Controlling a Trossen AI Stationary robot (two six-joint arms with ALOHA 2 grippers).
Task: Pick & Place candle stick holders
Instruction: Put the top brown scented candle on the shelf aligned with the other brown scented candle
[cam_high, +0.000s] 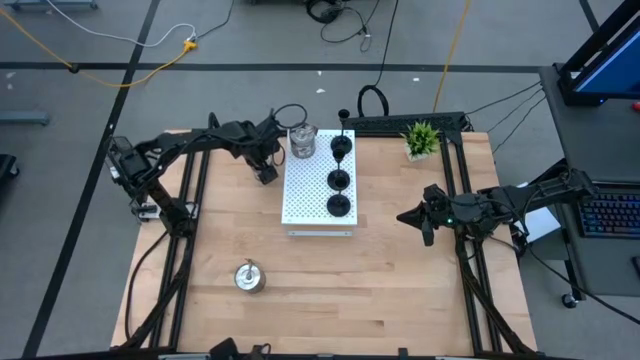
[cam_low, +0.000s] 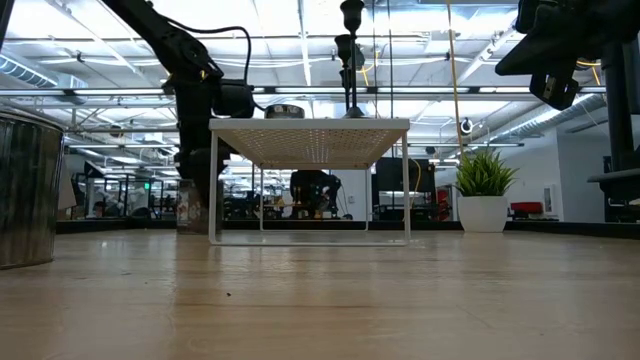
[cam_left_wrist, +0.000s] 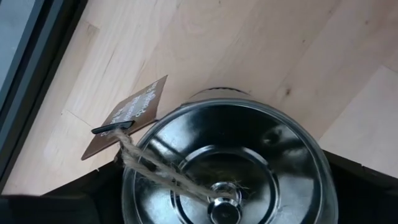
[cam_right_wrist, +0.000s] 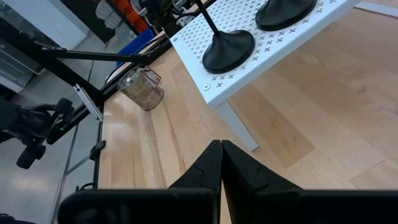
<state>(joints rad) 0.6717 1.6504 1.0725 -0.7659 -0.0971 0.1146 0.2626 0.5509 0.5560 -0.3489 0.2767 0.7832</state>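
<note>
Standing on the white board (cam_high: 318, 190) are 3 black candle stick holders (cam_high: 339, 180) in a row and 1 silver holder (cam_high: 302, 141) at its far corner. The left gripper (cam_high: 268, 168), jaws spread, sits beside the board around another silver holder (cam_left_wrist: 230, 168) with a tag on twine. 1 more silver holder (cam_high: 248, 277) waits near the table's front edge. So 4 look placed, 2 remain. The right gripper (cam_high: 424, 222) hovers aside, jaws pressed together. 1 potted plant (cam_high: 421, 139) stands apart.
</note>
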